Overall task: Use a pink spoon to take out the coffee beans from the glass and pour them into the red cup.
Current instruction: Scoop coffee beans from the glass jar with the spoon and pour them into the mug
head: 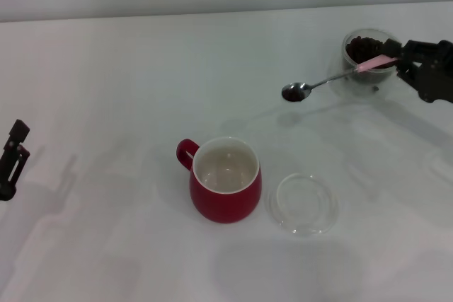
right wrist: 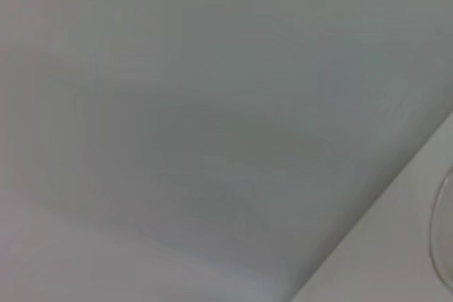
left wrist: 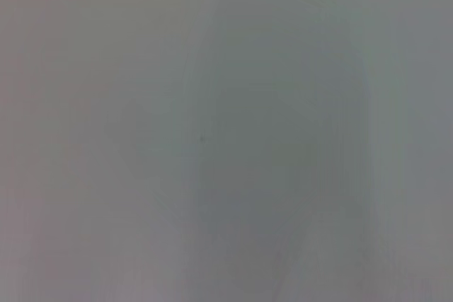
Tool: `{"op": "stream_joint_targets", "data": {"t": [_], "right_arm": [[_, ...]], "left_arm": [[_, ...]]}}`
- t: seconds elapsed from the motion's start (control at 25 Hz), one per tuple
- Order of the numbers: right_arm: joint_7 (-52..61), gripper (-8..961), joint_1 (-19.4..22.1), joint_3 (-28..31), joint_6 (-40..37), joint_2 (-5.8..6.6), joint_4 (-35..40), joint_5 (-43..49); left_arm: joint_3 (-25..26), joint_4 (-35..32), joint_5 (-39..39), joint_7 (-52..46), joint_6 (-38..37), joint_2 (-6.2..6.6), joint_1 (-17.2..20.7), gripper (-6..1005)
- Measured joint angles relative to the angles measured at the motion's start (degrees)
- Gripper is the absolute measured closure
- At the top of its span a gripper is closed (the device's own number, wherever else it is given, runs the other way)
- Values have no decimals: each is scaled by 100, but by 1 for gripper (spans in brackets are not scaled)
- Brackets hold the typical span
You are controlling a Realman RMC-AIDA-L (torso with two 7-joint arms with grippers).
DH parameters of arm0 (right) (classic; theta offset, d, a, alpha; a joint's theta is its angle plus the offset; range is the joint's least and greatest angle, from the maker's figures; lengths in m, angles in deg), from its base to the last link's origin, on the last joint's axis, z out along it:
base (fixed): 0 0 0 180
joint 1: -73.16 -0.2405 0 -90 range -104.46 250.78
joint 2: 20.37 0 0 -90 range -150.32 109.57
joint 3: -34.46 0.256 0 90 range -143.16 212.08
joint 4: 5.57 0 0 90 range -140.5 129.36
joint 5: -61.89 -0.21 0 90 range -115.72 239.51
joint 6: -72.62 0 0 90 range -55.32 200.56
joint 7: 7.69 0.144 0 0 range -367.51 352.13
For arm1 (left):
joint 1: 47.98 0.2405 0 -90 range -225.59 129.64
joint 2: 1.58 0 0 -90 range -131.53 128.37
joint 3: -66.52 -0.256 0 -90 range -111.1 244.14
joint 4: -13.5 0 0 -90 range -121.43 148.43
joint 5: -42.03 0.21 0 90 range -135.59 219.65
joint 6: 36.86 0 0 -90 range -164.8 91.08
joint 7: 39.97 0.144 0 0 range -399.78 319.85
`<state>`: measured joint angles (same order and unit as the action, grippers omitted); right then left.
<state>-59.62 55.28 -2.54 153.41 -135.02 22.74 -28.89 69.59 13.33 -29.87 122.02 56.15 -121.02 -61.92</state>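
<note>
Nearest the camera: shallow round clear glass dish (head: pixel 306 204) on the white worktop (head: pixel 106 245), just beside and at 3 o'clock of the rounded glossy red ceramic cup (head: pixel 225 180), white inside, apparently without beans yet, loop handle toward 10 o'clock.

Right hand (head: pixel 410 58) at far 2 o'clock, black, clamped on the pale pink handle of the small metal-bowled pink spoon (head: pixel 333 79). Spoon held clear of the worktop, long axis running from the hand toward 8 o'clock, bowl out in front with a few dark coffee beans (head: pixel 294 92) seemingly riding in it. Just behind the handle, small clear glass (head: pixel 368 61), with more dark beans inside.

Red cup down toward 7 o'clock of the spoon bowl, well apart, roughly along the spoon's own line. Likely next: carry along that axis until bowl sits over the white mouth, keeping it level, then roll to tip. Right arm plainly the nearer.

Left hand (head: pixel 14 157) parked at the 9 o'clock edge, well apart from everything; fingers impossible to judge. Wrist views: mostly blank grey backdrop, plus the edge of a clear glass piece in the right one.
</note>
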Motion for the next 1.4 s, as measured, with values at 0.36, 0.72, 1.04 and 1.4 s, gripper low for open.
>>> {"op": "stream_joint_targets", "data": {"t": [0.36,0.72,1.04,1.4], "right_arm": [[21,801,-55,-357,35,-35,-143,-65],[-11,801,-144,-722,72,-60,-299,-309],[-52,802,-143,-1598,-5,-66,-317,-953],[-309,802,-168,-2165,-24,-70,-538,-1359]], "left_arm": [[0,-12,0,0,8,8,-10,437],[0,-10,0,0,8,8,-29,437],[0,-9,0,0,13,8,-30,436],[0,-9,0,0,41,8,-29,438]]}}
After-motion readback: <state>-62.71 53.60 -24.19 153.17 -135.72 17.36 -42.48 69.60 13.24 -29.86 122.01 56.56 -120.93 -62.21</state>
